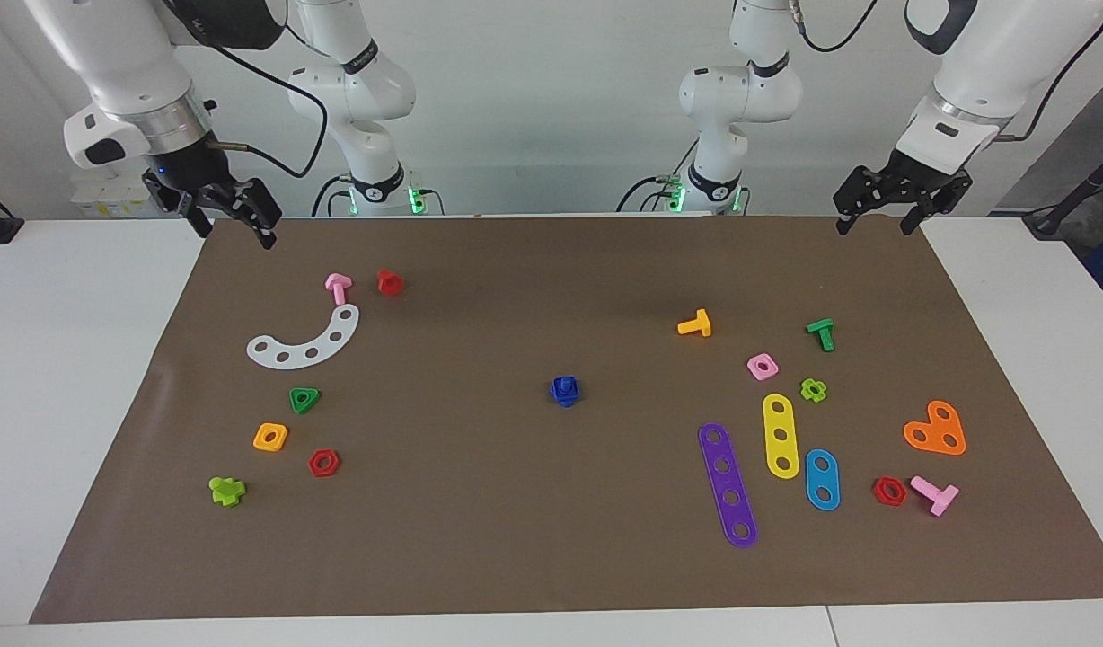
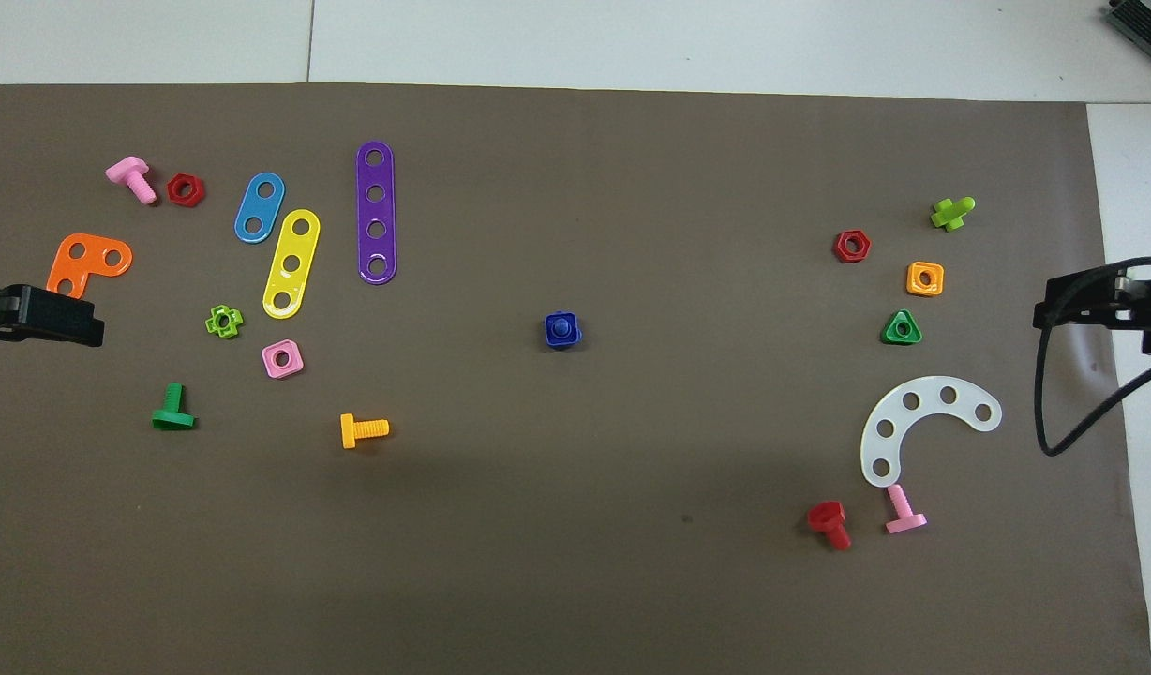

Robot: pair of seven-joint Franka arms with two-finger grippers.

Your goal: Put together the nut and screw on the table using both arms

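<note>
The dark blue nut point(image 1: 565, 396) sits on the dark blue screw point(image 1: 565, 383) in the middle of the brown mat point(image 1: 516, 503). The two stand there as one piece, the stem pointing up through the nut's hole. In the overhead view the nut point(image 2: 550, 331) rings the screw's stem point(image 2: 561, 326). My left gripper point(image 1: 879, 220) is open and empty, up over the mat's edge at the left arm's end. My right gripper point(image 1: 235, 232) is open and empty, up over the mat's edge at the right arm's end. Both also show in the overhead view, left gripper point(image 2: 69, 323) and right gripper point(image 2: 1082, 305).
Toward the right arm's end lie a white curved strip point(image 1: 304, 341), a pink bolt point(image 1: 338, 288), a red bolt point(image 1: 389, 282) and an orange square nut point(image 1: 270, 437). Toward the left arm's end lie a purple strip point(image 1: 727, 485), a pink square nut point(image 1: 762, 366) and an orange bolt point(image 1: 695, 323).
</note>
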